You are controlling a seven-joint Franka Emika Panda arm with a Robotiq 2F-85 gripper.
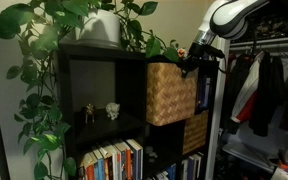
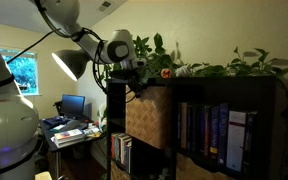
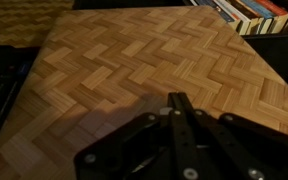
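My gripper [image 3: 178, 99] is shut, its two black fingers pressed together with nothing between them. In the wrist view its tip rests against or just over the herringbone weave of a woven basket [image 3: 144, 60]. In both exterior views the basket [image 1: 170, 93] [image 2: 147, 114] sticks out of the upper cubby of a dark shelf unit, and the gripper [image 1: 189, 64] [image 2: 134, 84] sits at the basket's top front edge. Whether the fingertips touch the weave I cannot tell.
A second woven basket [image 1: 194, 131] sits in the cubby diagonally below. Books [image 1: 112, 160] [image 2: 216, 135] fill other cubbies. A leafy plant in a white pot [image 1: 102, 26] tops the shelf. Two small figurines [image 1: 100, 111] stand in a cubby. Clothes [image 1: 267, 90] hang beside the unit; a desk with a monitor [image 2: 73, 105] stands nearby.
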